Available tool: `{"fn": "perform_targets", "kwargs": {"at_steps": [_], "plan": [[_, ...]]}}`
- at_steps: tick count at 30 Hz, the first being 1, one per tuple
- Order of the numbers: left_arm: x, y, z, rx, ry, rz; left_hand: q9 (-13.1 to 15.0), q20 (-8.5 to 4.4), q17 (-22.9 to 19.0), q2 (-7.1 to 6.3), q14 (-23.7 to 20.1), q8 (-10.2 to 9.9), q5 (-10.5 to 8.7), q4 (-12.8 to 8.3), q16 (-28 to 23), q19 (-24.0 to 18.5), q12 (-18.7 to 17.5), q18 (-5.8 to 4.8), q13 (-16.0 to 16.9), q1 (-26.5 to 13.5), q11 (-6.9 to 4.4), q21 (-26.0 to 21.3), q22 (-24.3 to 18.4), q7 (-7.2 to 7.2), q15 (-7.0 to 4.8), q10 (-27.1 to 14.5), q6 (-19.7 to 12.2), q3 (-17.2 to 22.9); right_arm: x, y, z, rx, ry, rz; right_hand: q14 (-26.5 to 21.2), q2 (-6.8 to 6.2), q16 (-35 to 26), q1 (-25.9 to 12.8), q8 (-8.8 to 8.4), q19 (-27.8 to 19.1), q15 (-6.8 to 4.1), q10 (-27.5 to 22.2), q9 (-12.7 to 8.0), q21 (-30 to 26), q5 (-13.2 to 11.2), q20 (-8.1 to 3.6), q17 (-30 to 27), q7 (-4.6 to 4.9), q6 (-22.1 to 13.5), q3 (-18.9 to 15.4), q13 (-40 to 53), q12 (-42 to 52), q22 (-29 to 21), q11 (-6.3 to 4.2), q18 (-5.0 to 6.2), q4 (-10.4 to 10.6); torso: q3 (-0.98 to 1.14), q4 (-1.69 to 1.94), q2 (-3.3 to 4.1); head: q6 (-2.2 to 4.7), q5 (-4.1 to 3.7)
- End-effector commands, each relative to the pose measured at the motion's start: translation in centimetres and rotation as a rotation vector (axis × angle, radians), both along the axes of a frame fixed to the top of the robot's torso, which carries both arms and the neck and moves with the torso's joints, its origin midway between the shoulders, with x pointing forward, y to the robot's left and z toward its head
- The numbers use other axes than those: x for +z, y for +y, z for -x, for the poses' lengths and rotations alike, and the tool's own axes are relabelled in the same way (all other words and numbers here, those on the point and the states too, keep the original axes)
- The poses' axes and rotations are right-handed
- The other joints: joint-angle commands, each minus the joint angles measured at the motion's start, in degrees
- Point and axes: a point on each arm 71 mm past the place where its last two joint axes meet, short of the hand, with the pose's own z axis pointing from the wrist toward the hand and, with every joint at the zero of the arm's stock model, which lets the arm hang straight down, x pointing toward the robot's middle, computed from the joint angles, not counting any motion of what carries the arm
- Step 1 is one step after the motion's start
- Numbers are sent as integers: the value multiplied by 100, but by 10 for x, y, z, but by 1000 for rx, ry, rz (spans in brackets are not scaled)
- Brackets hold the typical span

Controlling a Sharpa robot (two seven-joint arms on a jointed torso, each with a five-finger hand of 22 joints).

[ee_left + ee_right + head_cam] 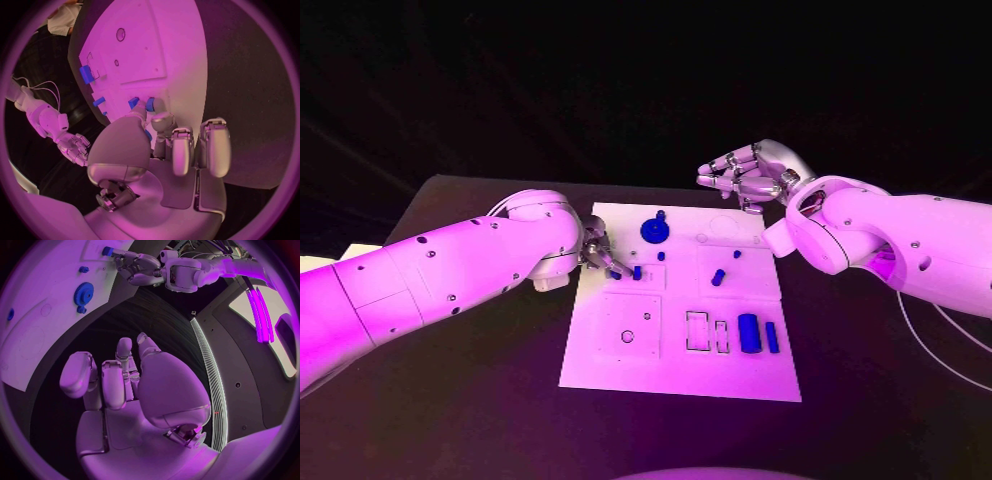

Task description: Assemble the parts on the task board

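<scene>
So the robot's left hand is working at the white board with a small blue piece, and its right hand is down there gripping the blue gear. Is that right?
Not quite. The right hand grips nothing: the head view shows it beyond the far edge of the white board, fingers curled, apart from the blue gear. The left hand is indeed at the board, at a small blue piece.

— What colours are on the table?
— The table is black; the task board on it is white; the gear and the small parts are blue.
— And the robot?
— White arms; the left hand and right hand are silver.
</scene>
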Motion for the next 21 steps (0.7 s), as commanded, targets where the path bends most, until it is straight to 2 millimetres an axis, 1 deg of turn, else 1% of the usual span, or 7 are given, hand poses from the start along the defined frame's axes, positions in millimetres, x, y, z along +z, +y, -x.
{"fn": "perform_targets", "kwargs": {"at_steps": [1,12,16,21], "plan": [[0,-2,0,-4,8,0,0,-46,1507,-3,592,4,-9,-2,14,485,16,-119,-1,-45,-8,42,1162,-6,-45,27,38,35,-1,2,0,19,1,6,205,0,-17,-39,-32,-26,19,-44,-6,-31,7,7,37,30,-19,-26,-4,-27,-5,-5,63,-1,0,1,-5,-8,4],[0,-2,-2,-1,11,-1,2,-47,1507,-5,592,6,-8,-4,14,487,21,-121,4,-45,-10,49,1168,-8,-46,31,42,44,-1,2,1,20,2,6,205,0,-17,-39,-32,-26,19,-44,-6,-31,7,7,37,30,-19,-26,-4,-27,-5,-5,63,-1,1,-4,-3,-10,2],[0,-3,-2,-3,14,-1,3,-47,1507,-6,592,8,-8,-2,14,489,23,-122,6,-51,-11,56,1174,-9,-46,34,46,49,-1,2,0,22,3,6,205,0,-17,-39,-32,-26,19,-44,-6,-31,7,7,37,30,-19,-26,-4,-27,-5,-5,63,-1,1,0,-3,-11,-1],[0,-4,-2,-5,18,-1,11,-51,1507,-41,592,15,-9,20,14,491,24,-124,3,-106,-13,62,1181,-10,-50,44,57,67,-1,2,0,23,5,6,202,7,-22,-38,-31,-27,20,-48,-6,-35,11,8,33,30,-18,-32,-5,-23,-8,-4,64,1,0,4,-6,-12,-7]]}}
